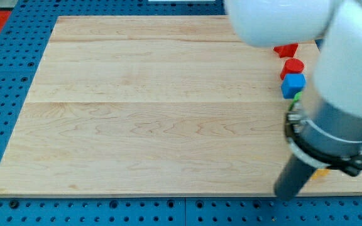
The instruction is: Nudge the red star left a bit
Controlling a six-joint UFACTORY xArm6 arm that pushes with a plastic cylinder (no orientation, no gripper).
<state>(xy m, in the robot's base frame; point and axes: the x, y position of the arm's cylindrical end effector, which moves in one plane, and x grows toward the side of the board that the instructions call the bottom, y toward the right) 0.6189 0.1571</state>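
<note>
The red star (286, 49) lies near the view's top right on the wooden board (156, 107), partly hidden by the white arm (275, 22). Just below it sits a red round block (292, 66), then a blue block (293, 85), then a sliver of a green block (296, 97) at the arm's edge. A yellow bit (320, 172) shows at the lower right under the arm. The dark rod comes down at the view's lower right, and my tip (286, 194) is near the board's bottom edge, far below the red star and the other blocks.
The arm's grey and white body (344, 107) covers the board's right side and hides whatever lies there. A blue perforated table (5, 113) surrounds the board.
</note>
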